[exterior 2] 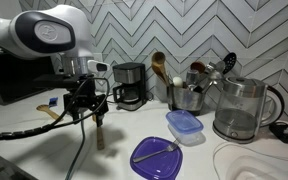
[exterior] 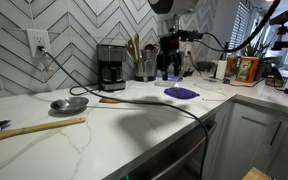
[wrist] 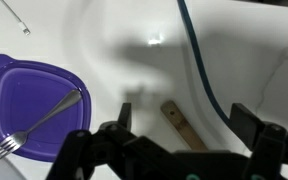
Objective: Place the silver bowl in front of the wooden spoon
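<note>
The silver bowl (exterior: 69, 103) sits on the white counter at the left, just beyond the long pale wooden spoon (exterior: 34, 128), which lies well back from the front edge. My gripper (exterior: 168, 70) hangs open and empty far from both, above the counter near the purple plate (exterior: 181, 92). It also shows in an exterior view (exterior 2: 87, 106). In the wrist view my gripper (wrist: 184, 113) is open over a short, darker brown wooden piece (wrist: 184, 126). The bowl and the spoon do not show in the wrist view.
The purple plate (wrist: 34, 108) holds a fork (wrist: 39, 122). A dark teal cable (wrist: 199, 70) crosses the counter. A coffee maker (exterior: 111, 66), a utensil holder (exterior: 144, 66), a blue lidded container (exterior 2: 184, 125) and a glass kettle (exterior 2: 244, 110) stand near the wall.
</note>
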`<action>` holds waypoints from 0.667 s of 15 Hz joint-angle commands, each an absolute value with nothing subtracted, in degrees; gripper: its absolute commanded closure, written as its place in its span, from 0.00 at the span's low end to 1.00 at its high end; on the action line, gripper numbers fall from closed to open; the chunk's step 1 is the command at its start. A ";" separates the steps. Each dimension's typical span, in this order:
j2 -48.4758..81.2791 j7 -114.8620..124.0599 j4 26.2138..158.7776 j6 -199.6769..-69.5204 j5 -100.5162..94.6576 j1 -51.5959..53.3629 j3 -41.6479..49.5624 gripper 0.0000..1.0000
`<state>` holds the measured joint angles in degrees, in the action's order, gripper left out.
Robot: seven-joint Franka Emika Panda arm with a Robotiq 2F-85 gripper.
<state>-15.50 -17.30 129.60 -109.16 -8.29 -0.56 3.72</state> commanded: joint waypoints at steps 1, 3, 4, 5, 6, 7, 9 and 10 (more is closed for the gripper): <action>-15.45 -15.48 129.60 -109.57 -8.93 0.57 1.77 0.00; -15.55 -13.67 129.58 -110.15 -8.47 2.55 -0.99 0.00; -15.38 -12.64 129.30 -110.08 -7.82 3.85 -2.61 0.00; -15.03 -11.43 128.91 -110.12 -7.66 4.98 -4.20 0.00; -14.43 -9.75 128.46 -110.27 -7.74 6.35 -6.12 0.00; -13.63 -8.38 127.80 -110.38 -7.48 7.68 -7.80 0.00; -11.68 -5.65 126.20 -110.27 -7.57 10.24 -11.18 0.00; -10.51 -4.44 125.14 -110.20 -7.89 11.30 -12.67 0.00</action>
